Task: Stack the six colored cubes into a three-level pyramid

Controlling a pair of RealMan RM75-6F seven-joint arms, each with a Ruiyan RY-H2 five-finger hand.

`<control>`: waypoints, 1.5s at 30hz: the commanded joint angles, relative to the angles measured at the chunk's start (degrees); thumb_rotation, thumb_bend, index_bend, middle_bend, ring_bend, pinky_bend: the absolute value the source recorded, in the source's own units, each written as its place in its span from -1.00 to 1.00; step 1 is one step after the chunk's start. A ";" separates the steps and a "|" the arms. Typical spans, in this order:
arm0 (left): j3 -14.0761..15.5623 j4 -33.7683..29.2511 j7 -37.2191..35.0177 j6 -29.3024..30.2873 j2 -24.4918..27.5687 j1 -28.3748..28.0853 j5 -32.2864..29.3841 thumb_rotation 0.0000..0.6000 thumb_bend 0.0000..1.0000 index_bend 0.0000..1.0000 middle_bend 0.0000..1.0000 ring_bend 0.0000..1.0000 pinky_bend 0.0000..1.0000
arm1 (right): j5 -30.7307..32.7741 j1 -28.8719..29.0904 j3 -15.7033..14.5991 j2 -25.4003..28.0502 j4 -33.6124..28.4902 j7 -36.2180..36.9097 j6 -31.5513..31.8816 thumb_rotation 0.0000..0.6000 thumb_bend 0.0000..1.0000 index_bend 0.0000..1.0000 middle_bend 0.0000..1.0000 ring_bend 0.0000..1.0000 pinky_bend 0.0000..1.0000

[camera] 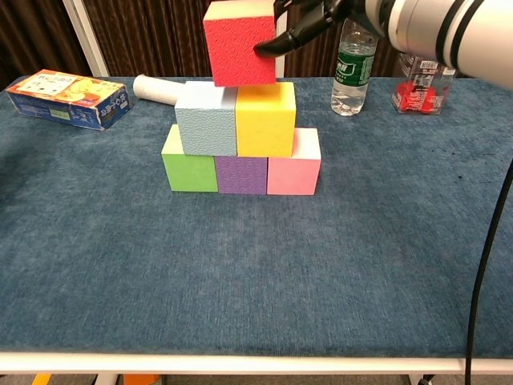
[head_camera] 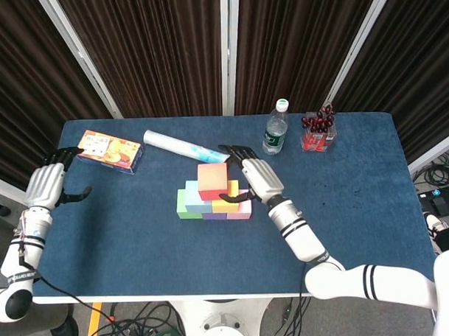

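A green cube (camera: 189,170), a purple cube (camera: 240,175) and a pink cube (camera: 290,175) form the bottom row mid-table. On them stand a light blue cube (camera: 206,128) and a yellow cube (camera: 264,128). A red cube (camera: 240,44) is level over the seam between those two, at or just above their tops. My right hand (camera: 300,24) holds the red cube (head_camera: 211,177), thumb on its front face and the other fingers behind it; the same right hand (head_camera: 253,180) shows in the head view. My left hand (head_camera: 44,185) hovers open by the table's left edge.
A snack box (head_camera: 109,151) lies at the back left, with a white tube (head_camera: 176,145) beside it behind the stack. A water bottle (head_camera: 275,129) and a clear box of red items (head_camera: 319,131) stand at the back right.
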 commanded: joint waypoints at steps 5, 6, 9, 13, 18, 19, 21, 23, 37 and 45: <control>0.05 0.06 -0.64 0.13 0.08 0.31 0.36 1.00 -0.48 -0.71 -0.80 -0.98 -0.94 | 0.75 -0.20 -0.04 -2.96 0.12 -2.49 2.50 1.00 -0.76 -0.81 -0.15 -0.88 -1.00; 0.05 0.06 -0.73 0.11 0.10 0.33 0.43 1.00 -0.48 -0.71 -0.80 -0.98 -0.94 | 0.59 -0.27 -0.09 -3.33 0.11 -2.99 3.00 1.00 -0.76 -0.81 -0.15 -0.88 -1.00; 0.10 0.04 -0.91 0.10 0.16 0.44 0.56 1.00 -0.48 -0.71 -0.80 -0.98 -0.94 | 0.06 -0.69 -0.27 -3.98 0.16 -3.83 4.09 1.00 -0.76 -0.81 -0.16 -0.88 -1.00; 0.10 0.38 -1.26 -0.07 -0.05 0.40 0.79 1.00 -0.48 -0.71 -0.80 -0.98 -0.94 | -0.36 -1.18 -0.27 -4.96 0.57 -4.32 4.92 1.00 -0.76 -0.81 -0.17 -0.88 -1.00; 0.14 0.02 -1.52 0.26 0.19 0.69 1.20 1.00 -0.48 -0.71 -0.80 -0.98 -0.94 | -1.17 -1.63 -0.19 -6.00 1.07 -4.62 5.35 1.00 -0.76 -0.81 -0.18 -0.88 -1.00; 0.19 -0.01 -1.45 0.22 0.16 0.69 1.18 1.00 -0.48 -0.71 -0.80 -0.98 -0.94 | -1.21 -1.76 -0.13 -6.03 1.01 -4.54 5.32 1.00 -0.76 -0.81 -0.18 -0.88 -1.00; 0.09 0.40 -1.58 -0.17 0.02 0.49 1.00 1.00 -0.48 -0.71 -0.80 -0.98 -0.94 | -1.48 -1.97 -0.13 -6.13 1.07 -4.78 5.35 1.00 -0.76 -0.81 -0.18 -0.88 -1.00; 0.05 0.56 -1.63 -0.35 -0.06 0.38 0.95 1.00 -0.48 -0.71 -0.80 -0.98 -0.94 | -1.54 -2.20 -0.03 -6.18 0.97 -4.63 5.12 1.00 -0.76 -0.81 -0.18 -0.88 -1.00; -0.06 1.06 -2.44 -0.48 -0.17 0.53 1.10 1.00 -0.48 -0.71 -0.80 -0.98 -0.94 | -2.46 -2.80 0.65 -7.05 2.12 -4.36 3.81 1.00 -0.76 -0.81 -0.19 -0.88 -1.00; -0.07 1.23 -2.36 -0.71 -0.24 0.39 1.08 1.00 -0.48 -0.71 -0.80 -0.98 -0.94 | -2.01 -2.94 0.88 -7.32 2.66 -4.47 2.70 1.00 -0.76 -0.81 -0.19 -0.88 -1.00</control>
